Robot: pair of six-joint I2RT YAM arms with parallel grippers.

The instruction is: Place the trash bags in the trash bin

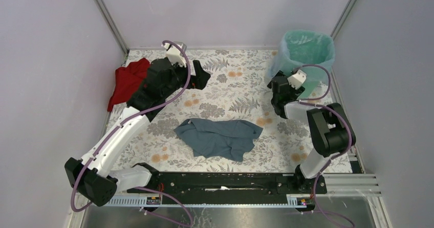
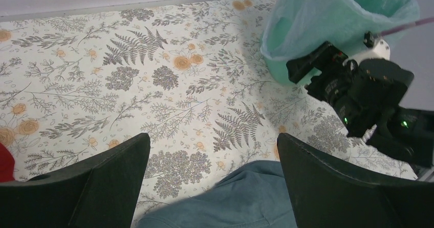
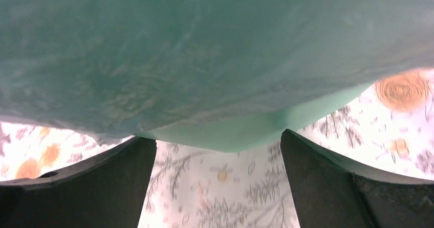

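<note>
Nearest, grey-blue cloth [image 1: 220, 137] mid-table; far right, thin translucent pale-blue plastic bag [image 1: 306, 43] draped over mint-green plastic bin [image 3: 240, 133], right gripper [image 3: 216, 151] just beside its near side, fingers apart; left gripper [image 2: 212, 143] far left near red cloth [image 1: 125, 82], fingers also apart.

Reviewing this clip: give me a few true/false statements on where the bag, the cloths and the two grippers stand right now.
1. The trash bag is draped over the rim of the trash bin and hangs down its outside. True.
2. The right gripper is shut on the bag. False: its jaws are apart, close against the bin's side, with nothing between them.
3. The grey-blue cloth lies in the bin. False: it lies on the table, between the two arms.
4. The red cloth lies at the table's left edge. True.
5. The left gripper holds the red cloth. False: it is open and empty above the table.
</note>
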